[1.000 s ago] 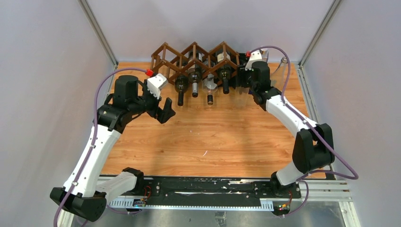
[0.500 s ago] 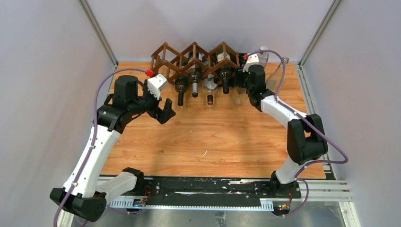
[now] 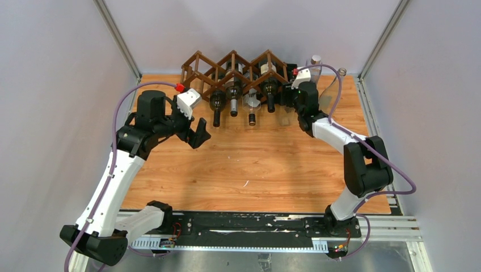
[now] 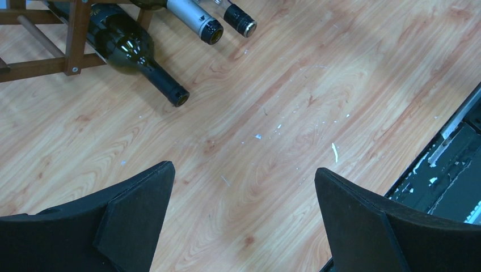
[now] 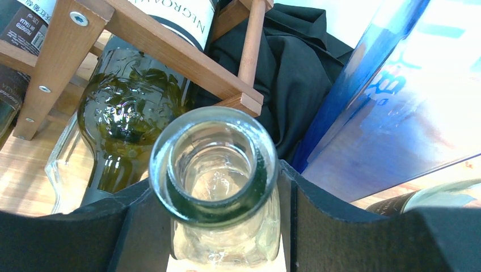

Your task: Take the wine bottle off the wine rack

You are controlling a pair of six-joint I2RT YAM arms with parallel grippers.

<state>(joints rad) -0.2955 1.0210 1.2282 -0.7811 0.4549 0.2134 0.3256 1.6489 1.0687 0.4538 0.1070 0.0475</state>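
Here, right end effector (image 5: pixel 218 224) open around clear wine bottle (image 5: pixel 212 167) neck at wine rack (image 5: pixel 170 45) right end, bottle axis pointing back along wrist; left end effector (image 4: pixel 244 170) spread wide, well apart.
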